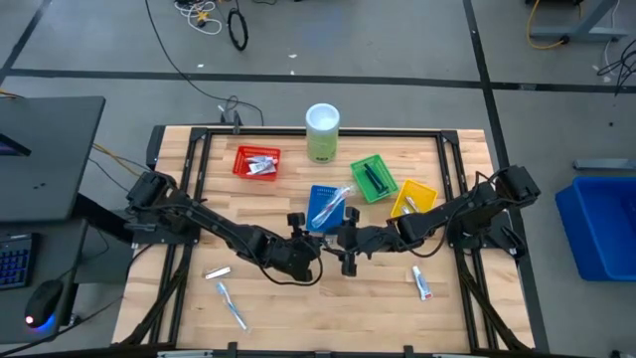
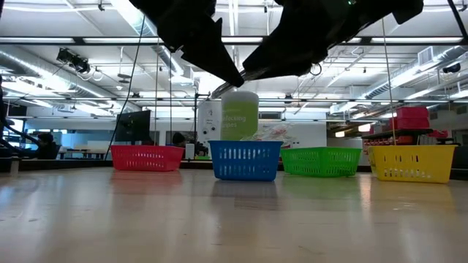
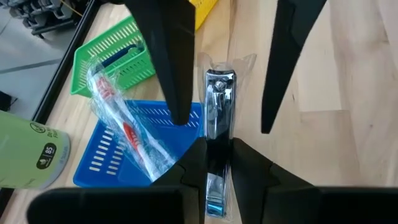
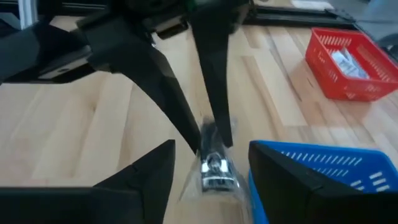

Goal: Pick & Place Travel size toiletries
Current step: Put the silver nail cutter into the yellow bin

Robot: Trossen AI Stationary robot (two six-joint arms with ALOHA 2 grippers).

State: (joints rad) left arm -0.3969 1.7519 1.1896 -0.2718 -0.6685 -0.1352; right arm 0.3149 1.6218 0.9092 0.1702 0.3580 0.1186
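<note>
Near the middle of the high view, just below the blue basket (image 1: 328, 207), the two grippers meet tip to tip. The left gripper (image 3: 217, 158) pinches a shiny nail clipper in a clear wrapper (image 3: 219, 106); its fingers are closed tight on the near end of it. The right gripper (image 4: 211, 163) faces it with its fingers spread wide on each side of the clipper's other end, not gripping it yet. This looks like a hand-over from one arm to the other.

Next, the right fingers likely need to close on the free end before the left ones let go, or the clipper could drop.

Farther off, a wrapped toothbrush (image 3: 127, 134) lies across the blue basket. The green basket (image 1: 374, 177), yellow basket (image 1: 413, 198) and red basket (image 1: 257, 162) sit behind. More wrapped items (image 1: 422, 282) lie loose on the table (image 1: 328, 308), low in the frame.
</note>
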